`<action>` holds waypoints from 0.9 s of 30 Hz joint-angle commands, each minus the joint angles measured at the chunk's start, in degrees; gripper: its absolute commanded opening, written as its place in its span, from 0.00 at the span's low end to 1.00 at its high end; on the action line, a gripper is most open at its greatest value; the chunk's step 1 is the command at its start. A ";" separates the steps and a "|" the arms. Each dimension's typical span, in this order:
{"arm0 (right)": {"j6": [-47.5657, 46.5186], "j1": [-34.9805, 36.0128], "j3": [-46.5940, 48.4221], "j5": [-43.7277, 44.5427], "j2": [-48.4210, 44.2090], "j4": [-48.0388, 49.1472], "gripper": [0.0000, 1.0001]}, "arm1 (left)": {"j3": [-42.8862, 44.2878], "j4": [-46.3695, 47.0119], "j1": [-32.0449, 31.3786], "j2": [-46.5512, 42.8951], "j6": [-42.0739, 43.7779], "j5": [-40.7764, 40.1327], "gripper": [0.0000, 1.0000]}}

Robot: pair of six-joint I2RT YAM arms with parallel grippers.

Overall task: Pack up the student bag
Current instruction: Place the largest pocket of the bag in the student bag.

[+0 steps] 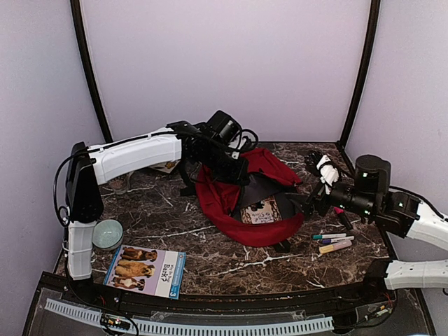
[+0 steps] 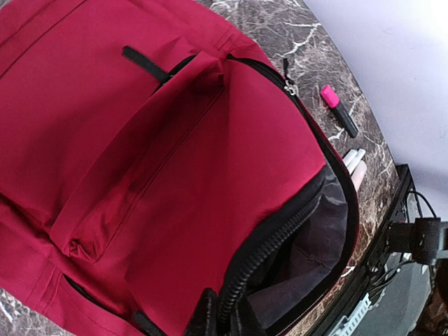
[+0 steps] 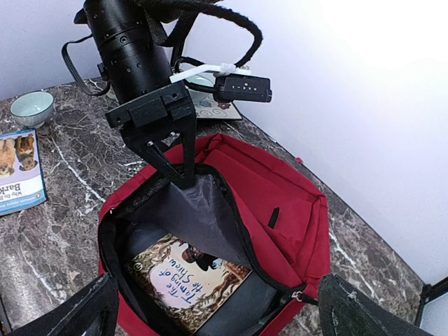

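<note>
The student bag [image 1: 213,199] lay at the middle of the marble table [image 1: 210,245], its main opening unzipped and turned toward the right. I saw the left gripper [image 3: 180,176] with its jaws pinched together on the zipper rim of that opening, holding the rim and the grey lining raised. A book [image 3: 175,269] lay inside the bag. The right gripper [image 3: 217,277] hung just right of the opening, jaws spread wide and gripping nothing. Markers [image 1: 334,241] lay right of the bag. A bowl [image 1: 108,233] and a dog-cover book [image 1: 145,269] lay at the near left.
</note>
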 commanded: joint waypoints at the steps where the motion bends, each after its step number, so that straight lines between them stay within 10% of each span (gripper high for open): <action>1: 8.15 0.30 -2.61 1.53 -2.87 -0.60 1.00 | -2.07 0.95 1.69 -3.28 -3.22 -1.34 0.11; 6: 10.61 0.28 -3.99 2.94 -5.69 -2.06 1.00 | -2.51 -0.04 2.89 -2.72 -4.23 -2.23 0.23; 15: 10.96 0.26 -3.05 3.19 -5.12 -3.24 1.00 | 1.08 -6.85 3.33 -4.63 -2.34 -9.79 0.73; 27: 23.06 0.25 6.13 4.72 4.67 0.45 1.00 | 3.52 -25.99 3.52 -13.05 -3.03 -22.44 0.82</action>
